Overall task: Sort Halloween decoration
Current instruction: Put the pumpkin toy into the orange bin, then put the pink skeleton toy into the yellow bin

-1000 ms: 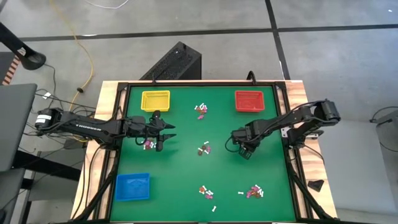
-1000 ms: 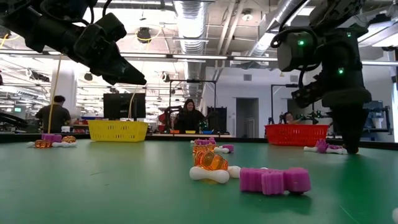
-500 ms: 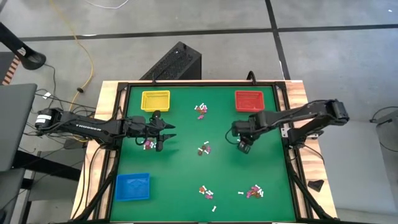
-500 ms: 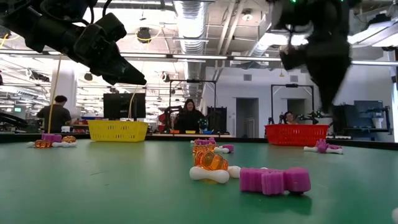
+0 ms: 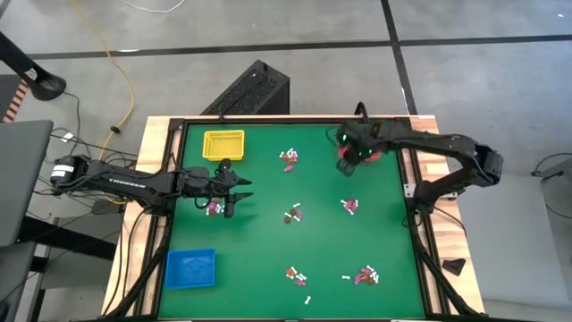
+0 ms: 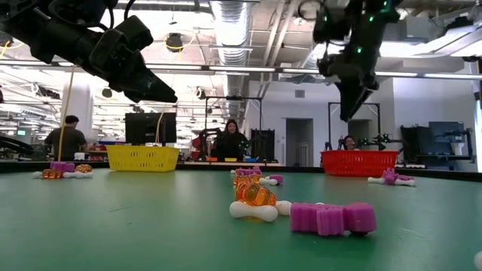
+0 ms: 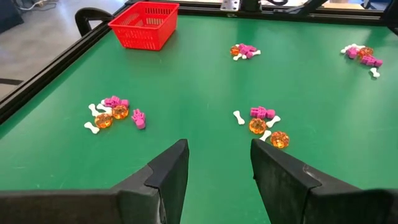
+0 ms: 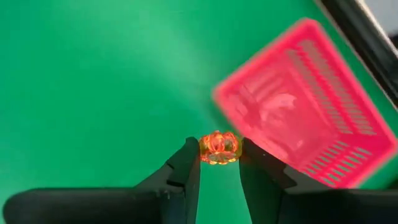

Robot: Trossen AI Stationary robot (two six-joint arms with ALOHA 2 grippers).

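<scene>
Since a second ago the right gripper [image 5: 345, 165] has left the middle of the table and swung to the far side, beside the red tray [image 8: 311, 118]; a small cluster of trinkets [image 5: 350, 207] now shows where it had been working. Its fingers are clamped on one orange pumpkin [image 8: 219, 147], held in the air just short of the tray.

Nearest the low camera lie a white bone [image 6: 255, 211] with an orange pumpkin trinket [image 6: 254, 195] on it, and just beside them a purple-pink piece [image 6: 333, 217]. From above, two more little heaps sit along the near edge of the green table [image 5: 259, 268] — one by the middle [image 5: 297, 275] and one toward the right [image 5: 365, 275] — and the blue tray [image 5: 191, 268] stands in the near left corner.

Farther in, at mid-table, another heap [image 5: 293, 215] lies in the centre. The left gripper [image 5: 234, 193] hangs on the left side with its fingers apart and nothing between them, and a few trinkets [image 5: 213, 208] lie just beside it.

At the far side sit the yellow tray [image 5: 223, 143] on the left and a further heap [image 5: 289, 158] between the two far trays. Beyond the table (in the room behind) people [image 6: 227, 141] are visible at their desks.
</scene>
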